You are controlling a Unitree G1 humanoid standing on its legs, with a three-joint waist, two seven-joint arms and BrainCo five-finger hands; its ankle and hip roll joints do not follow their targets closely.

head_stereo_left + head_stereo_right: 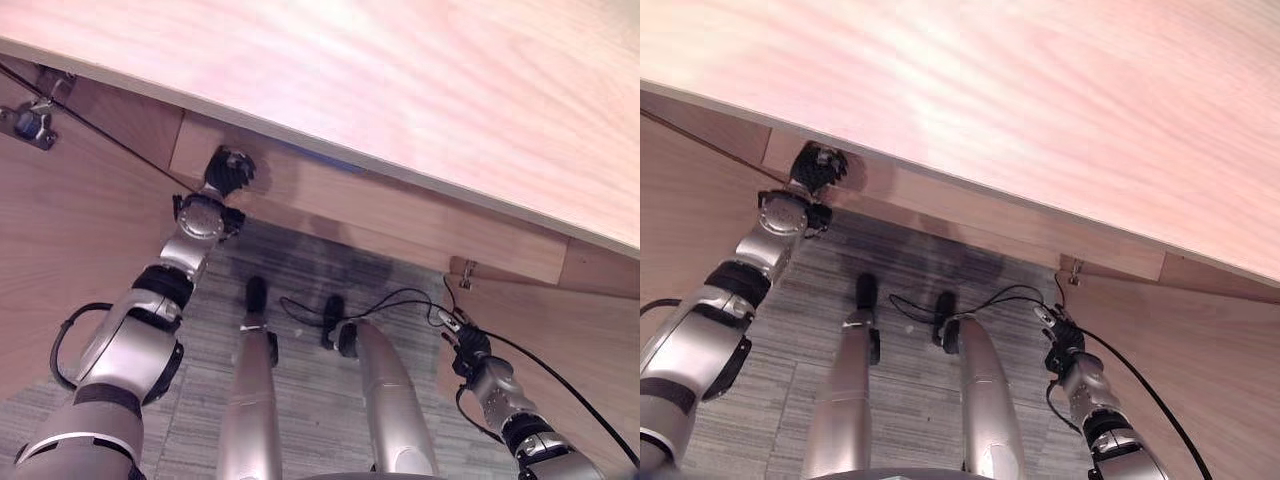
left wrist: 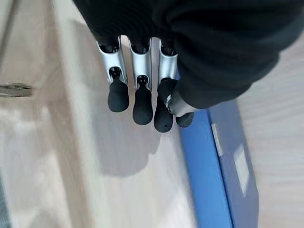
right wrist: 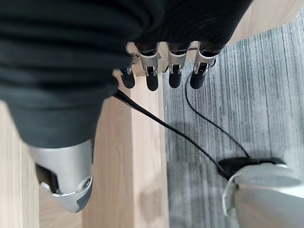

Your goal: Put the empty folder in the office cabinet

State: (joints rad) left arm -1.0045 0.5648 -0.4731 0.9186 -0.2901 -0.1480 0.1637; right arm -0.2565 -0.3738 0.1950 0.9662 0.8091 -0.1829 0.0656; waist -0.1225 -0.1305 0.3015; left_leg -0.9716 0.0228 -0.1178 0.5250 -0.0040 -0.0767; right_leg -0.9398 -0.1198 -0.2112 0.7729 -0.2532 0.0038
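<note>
Blue folder [image 2: 216, 161] seen inside wooden cabinet [image 1: 400, 215]; left hand [image 2: 142, 95] held beside it, fingers curled closed. Right hand [image 3: 161, 71] relaxed, holding nothing.

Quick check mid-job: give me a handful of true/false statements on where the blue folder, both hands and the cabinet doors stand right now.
1. The blue folder lies inside the cabinet on a wooden shelf. True.
2. The left hand has its fingers curled round the folder. False: its fingers are curled closed beside the folder and grip nothing.
3. The right hand hangs low beside the edge of a wooden cabinet door, above grey carpet. True.
4. The right hand holds the folder. False: it holds nothing; the folder is by the left hand.
5. The left hand reaches in under the wooden cabinet top. True.
</note>
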